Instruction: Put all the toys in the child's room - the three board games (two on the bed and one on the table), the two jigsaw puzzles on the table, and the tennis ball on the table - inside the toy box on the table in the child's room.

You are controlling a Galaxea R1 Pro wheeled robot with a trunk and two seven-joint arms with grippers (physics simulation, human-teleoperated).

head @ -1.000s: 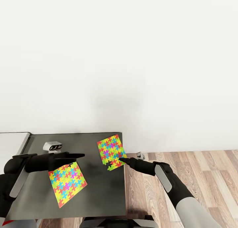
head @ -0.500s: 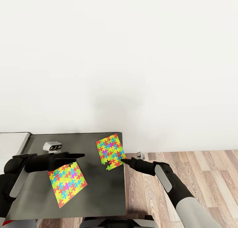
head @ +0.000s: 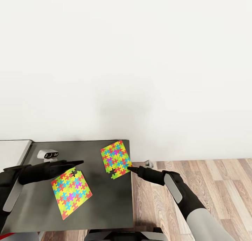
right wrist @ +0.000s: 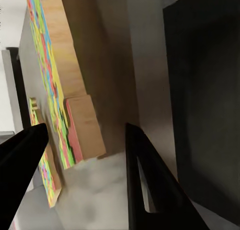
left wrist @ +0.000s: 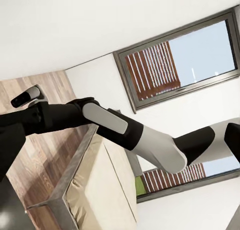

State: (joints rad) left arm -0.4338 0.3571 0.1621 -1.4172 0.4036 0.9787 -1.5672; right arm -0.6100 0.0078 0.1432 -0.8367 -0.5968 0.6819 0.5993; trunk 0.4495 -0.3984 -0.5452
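Two jigsaw puzzles lie on the lower dark grey top of the table (head: pixel 105 202). The nearer puzzle (head: pixel 71 193) lies flat at the left, with my left gripper (head: pixel 77 163) hovering over its far corner, jaws apparently apart. The farther puzzle (head: pixel 116 158) sits by the table's right edge. My right gripper (head: pixel 130 169) is open at its near corner. In the right wrist view that puzzle (right wrist: pixel 55 89) shows edge-on with its wooden underside, just ahead of the spread fingers (right wrist: pixel 150 185). The toy box, board games and tennis ball are out of view.
A small grey-white device (head: pixel 48 154) with dark lenses is the camera on my left wrist. The pale desk top (head: pixel 12 151) adjoins at the left. A white wall rises behind; wood-plank floor (head: pixel 203 178) lies to the right.
The right gripper has nudged the farther puzzle slightly left. My left arm has drawn back to the left, and its small grey-white wrist camera has moved with it.
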